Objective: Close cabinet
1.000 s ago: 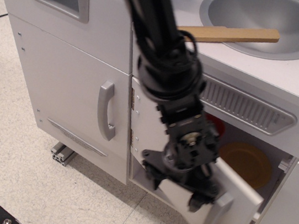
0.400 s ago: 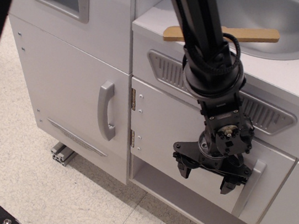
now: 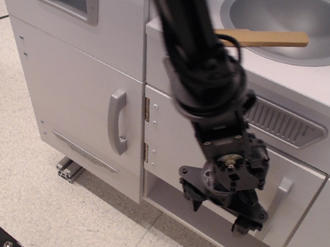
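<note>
The cabinet [image 3: 175, 138] is the white compartment under the sink counter. Its flat white door lies flush against the front, on two silver hinges [image 3: 148, 110] at its left edge. The grey bar handle [image 3: 278, 199] stands at the door's right edge. The inside and its shelf are hidden behind the door. My black gripper [image 3: 218, 216] hangs in front of the door's lower part, just left of the handle. Its fingers are spread and hold nothing. I cannot tell whether it touches the door.
Another white door with a grey handle [image 3: 117, 120] and a long slot [image 3: 84, 151] stands to the left. Above are a grey sink bowl [image 3: 296, 19], a wooden stick [image 3: 269, 38] and a vent grille [image 3: 285, 123]. An aluminium foot [image 3: 67, 169] rests on the speckled floor.
One second ago the door stood ajar with plates showing inside. It swung shut against the front. Since then the open gripper has shifted a little left and down.
</note>
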Tool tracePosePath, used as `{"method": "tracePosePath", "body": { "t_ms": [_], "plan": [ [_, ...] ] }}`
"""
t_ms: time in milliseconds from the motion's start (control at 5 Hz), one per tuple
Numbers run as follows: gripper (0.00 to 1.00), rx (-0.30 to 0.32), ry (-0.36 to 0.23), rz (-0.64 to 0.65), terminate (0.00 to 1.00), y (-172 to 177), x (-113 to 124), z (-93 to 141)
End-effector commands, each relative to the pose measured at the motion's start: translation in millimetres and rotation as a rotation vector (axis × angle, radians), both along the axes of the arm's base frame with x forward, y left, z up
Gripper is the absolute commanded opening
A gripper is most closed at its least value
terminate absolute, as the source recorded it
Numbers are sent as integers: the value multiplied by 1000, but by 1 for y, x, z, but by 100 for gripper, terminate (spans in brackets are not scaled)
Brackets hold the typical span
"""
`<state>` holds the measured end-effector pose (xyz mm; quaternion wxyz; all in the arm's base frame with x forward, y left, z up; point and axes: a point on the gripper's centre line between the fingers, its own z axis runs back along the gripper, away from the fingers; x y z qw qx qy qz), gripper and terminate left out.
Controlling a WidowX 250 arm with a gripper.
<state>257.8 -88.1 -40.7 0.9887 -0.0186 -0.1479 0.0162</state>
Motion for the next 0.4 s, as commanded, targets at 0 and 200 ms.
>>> {"method": "tracePosePath", "body": {
  "t_ms": [0, 200],
  "plan": [
    [100, -10, -26, -15, 0, 11, 2, 23],
    [100, -10, -26, -15, 100, 11, 2, 23]
  ]
}}
